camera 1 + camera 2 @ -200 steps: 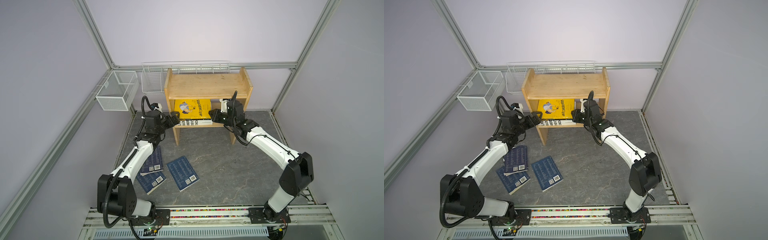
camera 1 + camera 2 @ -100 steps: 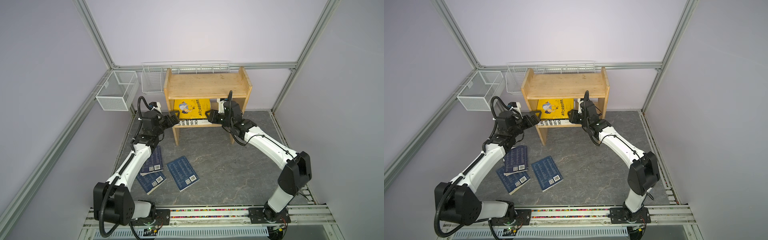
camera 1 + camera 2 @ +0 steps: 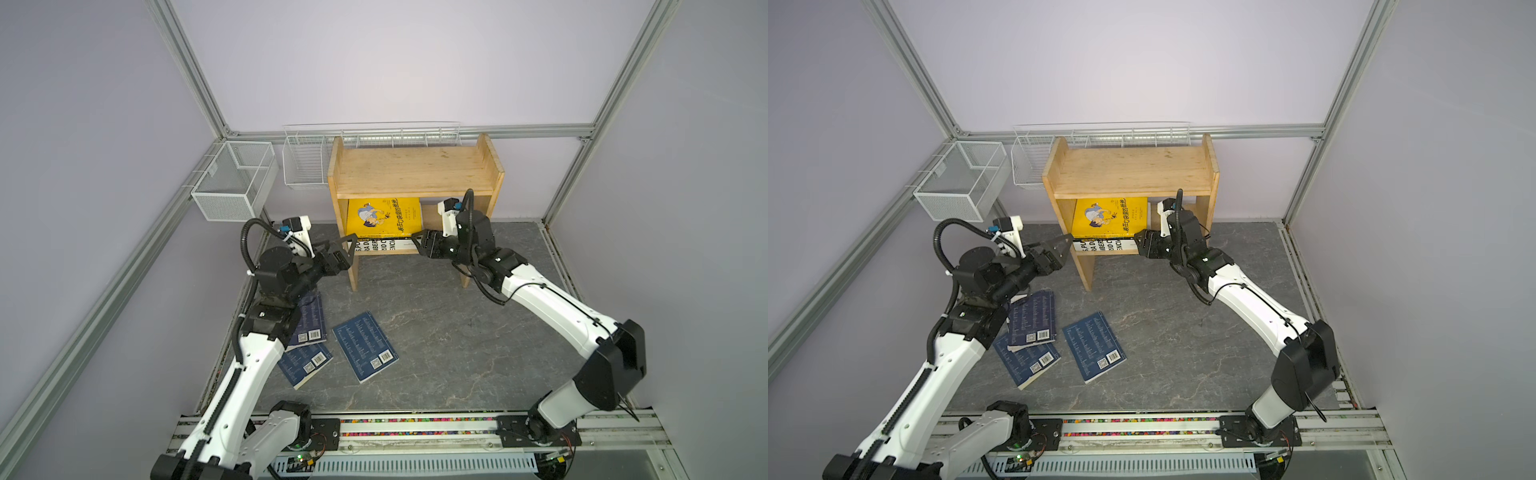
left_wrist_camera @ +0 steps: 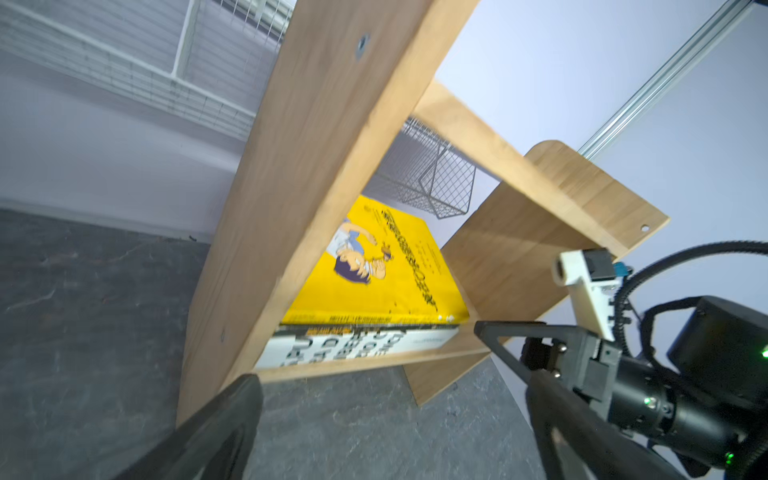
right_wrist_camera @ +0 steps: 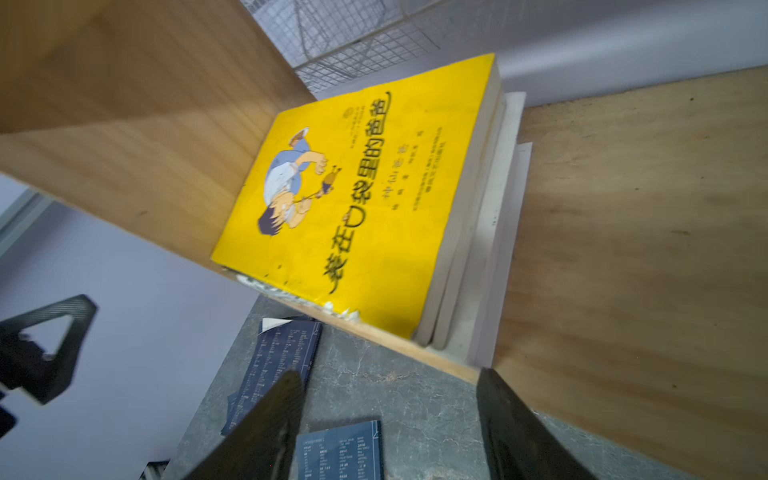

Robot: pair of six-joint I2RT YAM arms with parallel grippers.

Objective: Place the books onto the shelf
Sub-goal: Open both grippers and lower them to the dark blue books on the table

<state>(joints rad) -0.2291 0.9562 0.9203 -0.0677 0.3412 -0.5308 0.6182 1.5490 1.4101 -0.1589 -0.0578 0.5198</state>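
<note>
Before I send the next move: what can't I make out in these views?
Books under the yellow book: mostly covered by it; right wrist view shows only page edges, count unclear.
White book lettering: blurred and cut off by the shelf side panel, left wrist view.
One navy book: partly under the left arm, both top views.

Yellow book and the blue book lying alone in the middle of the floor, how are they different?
The yellow book lies on the lower board of the shelf, stacked on other books. The blue book lies on the grey floor with nothing under it. The yellow book shows a cartoon picture, while the blue book shows rows of small print and barcode stickers. Both lie flat.
</note>
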